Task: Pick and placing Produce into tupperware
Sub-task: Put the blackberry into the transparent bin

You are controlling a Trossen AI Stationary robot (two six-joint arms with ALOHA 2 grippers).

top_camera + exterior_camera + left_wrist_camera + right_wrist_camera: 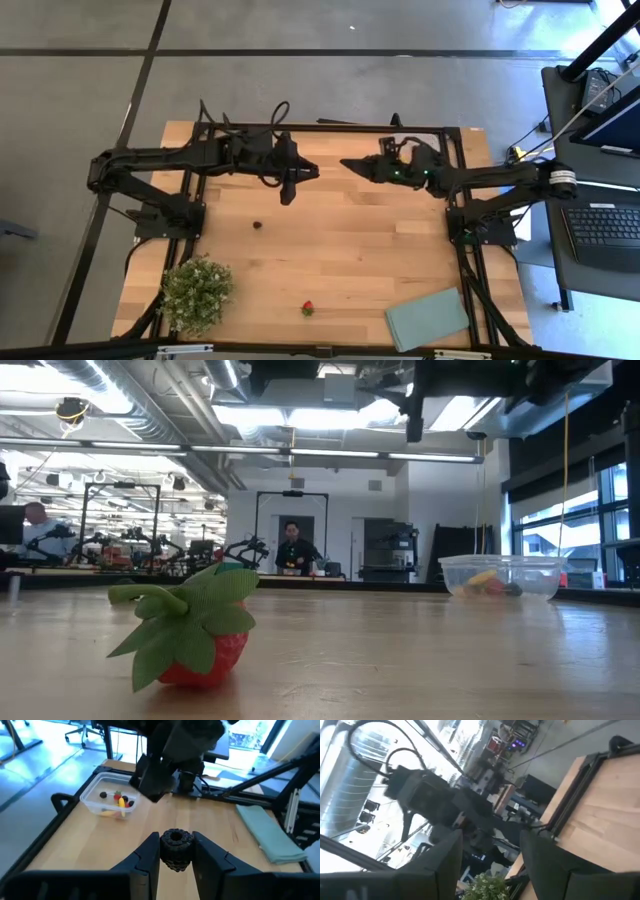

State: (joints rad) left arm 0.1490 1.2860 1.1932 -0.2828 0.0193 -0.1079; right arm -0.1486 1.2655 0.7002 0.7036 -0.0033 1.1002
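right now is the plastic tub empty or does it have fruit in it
Partly filled. The clear tub holds a dark berry, red pieces and a yellow sliver; the low view shows coloured pieces lying low inside it too.

From my remote station: a red strawberry (195,643) with green leaves on the pale wooden table (350,240). My left gripper (175,851) clamps a knobbly black berry (175,849); the clear tupperware (111,796) shows red, yellow and dark pieces well apart from a grey-green cloth (428,318).

Grey concrete floor (330,30) w/ dark seam lines. Big workshop hall: exposed ceiling ducts (150,405), strip lights (300,452), tall windows (565,525) on one side. Person (291,546) stands at back, another seated at benches. Laptop (608,228) on side bench.
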